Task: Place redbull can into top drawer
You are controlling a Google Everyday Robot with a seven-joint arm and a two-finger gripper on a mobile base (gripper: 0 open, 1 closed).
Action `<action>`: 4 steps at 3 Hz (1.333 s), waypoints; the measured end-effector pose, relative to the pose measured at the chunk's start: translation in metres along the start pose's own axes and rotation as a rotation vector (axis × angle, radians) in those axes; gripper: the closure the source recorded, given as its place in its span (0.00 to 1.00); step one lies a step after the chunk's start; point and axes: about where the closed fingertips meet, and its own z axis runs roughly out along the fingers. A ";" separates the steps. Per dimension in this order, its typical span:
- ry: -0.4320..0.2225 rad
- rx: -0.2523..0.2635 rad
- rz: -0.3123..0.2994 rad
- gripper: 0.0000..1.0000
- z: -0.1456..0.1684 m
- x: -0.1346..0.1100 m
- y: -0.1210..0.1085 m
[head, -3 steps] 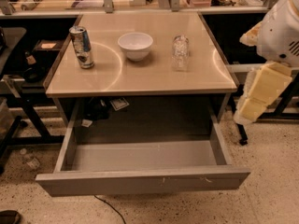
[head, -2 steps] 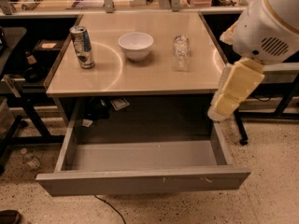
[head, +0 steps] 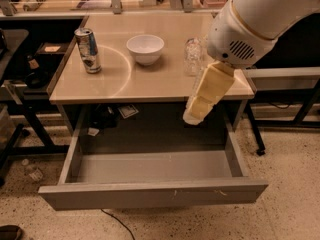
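Observation:
The redbull can [head: 88,50] stands upright at the left side of the beige table [head: 150,81]. The top drawer [head: 150,194] is pulled out below the table; it is grey and a black object and a white-edged card show at its back left. My gripper [head: 194,115] is the cream end of the white arm [head: 260,19]. It hangs at the table's front right edge, above the drawer's right rear part. It is far to the right of the can and holds nothing that I can see.
A white bowl [head: 145,48] sits mid-table, and a clear glass [head: 192,56] stands to its right, just behind my arm. Dark stands flank the table on both sides. A cable [head: 117,223] lies on the speckled floor in front of the drawer.
My arm has swung in from the right and moved left, so the gripper now hangs over the table's front right edge and the drawer. The can, bowl and glass have not moved.

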 end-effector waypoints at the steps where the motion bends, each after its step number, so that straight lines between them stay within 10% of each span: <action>1: -0.023 -0.001 0.022 0.00 0.009 -0.005 0.001; 3: -0.234 0.028 0.198 0.00 0.065 -0.039 -0.040; 4: -0.234 0.028 0.198 0.00 0.065 -0.039 -0.040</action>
